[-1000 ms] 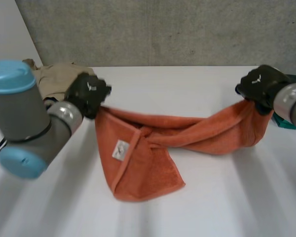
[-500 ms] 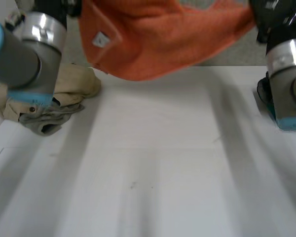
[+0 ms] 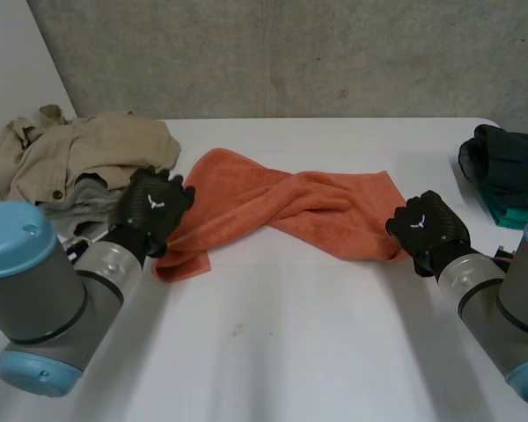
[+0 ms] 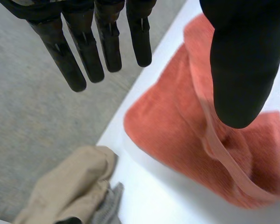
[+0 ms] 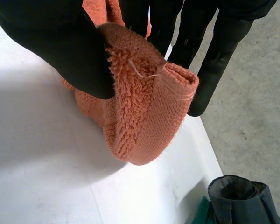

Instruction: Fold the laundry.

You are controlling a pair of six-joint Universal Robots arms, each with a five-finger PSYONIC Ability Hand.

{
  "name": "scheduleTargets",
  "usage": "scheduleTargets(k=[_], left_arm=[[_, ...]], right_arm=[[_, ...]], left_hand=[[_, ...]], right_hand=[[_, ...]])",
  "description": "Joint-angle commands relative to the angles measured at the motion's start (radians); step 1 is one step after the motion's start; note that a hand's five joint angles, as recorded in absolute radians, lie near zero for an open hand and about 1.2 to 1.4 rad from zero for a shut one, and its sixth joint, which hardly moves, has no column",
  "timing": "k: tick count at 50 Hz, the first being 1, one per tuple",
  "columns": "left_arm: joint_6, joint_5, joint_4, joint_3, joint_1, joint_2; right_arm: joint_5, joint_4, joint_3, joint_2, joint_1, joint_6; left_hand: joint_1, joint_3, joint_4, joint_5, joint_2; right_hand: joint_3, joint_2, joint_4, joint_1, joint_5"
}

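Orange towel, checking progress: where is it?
The towel lies on the table in the head view, between the left hand and right hand, right of beige clothes.

The left hand (image 4: 238, 56) is extending its fingers (image 4: 88, 51) straight and slightly spread, with the thumb (image 4: 240, 88) standing well apart from them. The orange towel (image 4: 177, 140) is lying bunched on the white tabletop (image 4: 158, 200). The thumb tip is hanging over the towel's flat hem band (image 4: 224, 158); contact cannot be determined. The fingers are pointing past the towel, over the grey floor (image 4: 37, 121) beyond the tabletop edge. A beige garment (image 4: 65, 191) is resting near the towel at that same edge, with a grey cloth (image 4: 107, 205) touching it on the towel side.
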Motion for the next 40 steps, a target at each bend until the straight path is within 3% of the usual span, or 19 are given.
scheduleTargets(k=[1, 6, 12, 19, 28, 35, 36, 38, 40], left_arm=[[-0.142, -0.003, -0.009, 0.020, -0.017, 0.064], [-0.375, -0.010, -0.061, 0.033, -0.013, 0.052], [-0.533, -0.036, -0.163, 0.084, -0.003, -0.037], [-0.555, -0.121, -0.205, 0.155, 0.038, -0.142], [-0.553, -0.127, -0.214, 0.236, 0.066, -0.258], [-0.552, -0.121, -0.257, 0.282, 0.063, -0.301], [-0.552, -0.119, -0.266, 0.294, 0.061, -0.307], [-0.550, -0.119, -0.277, 0.305, 0.057, -0.314], [-0.546, -0.118, -0.297, 0.319, 0.054, -0.315]], right_arm=[[0.004, -0.003, -0.001, 0.000, 0.000, 0.009], [0.001, -0.003, 0.005, 0.001, 0.002, 0.011], [0.001, -0.003, 0.007, 0.003, 0.000, 0.011], [0.004, -0.003, 0.007, 0.001, 0.000, 0.011], [0.009, -0.002, 0.008, 0.001, -0.001, 0.012], [0.009, 0.052, 0.004, -0.008, -0.003, 0.006], [0.006, 0.081, 0.002, -0.017, -0.005, 0.004], [0.006, 0.118, 0.001, -0.031, -0.011, 0.000], [0.001, 0.193, -0.004, -0.054, -0.026, -0.006]], left_hand=[[-0.022, -0.029, -0.014, -0.012, -0.027], [-0.008, -0.014, 0.001, 0.002, -0.012], [0.007, 0.000, 0.015, 0.017, 0.003], [0.033, 0.027, 0.042, 0.044, 0.029], [0.101, 0.094, 0.109, 0.111, 0.096], [0.485, 0.478, 0.493, 0.495, 0.480], [0.698, 0.691, 0.706, 0.708, 0.693], [0.916, 0.909, 0.925, 0.926, 0.912], [0.955, 0.948, 0.963, 0.965, 0.951]], right_hand=[[0.202, 0.215, 0.197, 0.305, 0.202], [0.202, 0.215, 0.197, 0.305, 0.202], [0.202, 0.215, 0.197, 0.305, 0.202], [0.202, 0.215, 0.197, 0.305, 0.202], [0.202, 0.215, 0.197, 0.305, 0.202], [0.202, 0.215, 0.197, 0.305, 0.202], [0.202, 0.215, 0.197, 0.305, 0.202], [0.202, 0.215, 0.197, 0.305, 0.202], [0.202, 0.215, 0.197, 0.305, 0.202]])
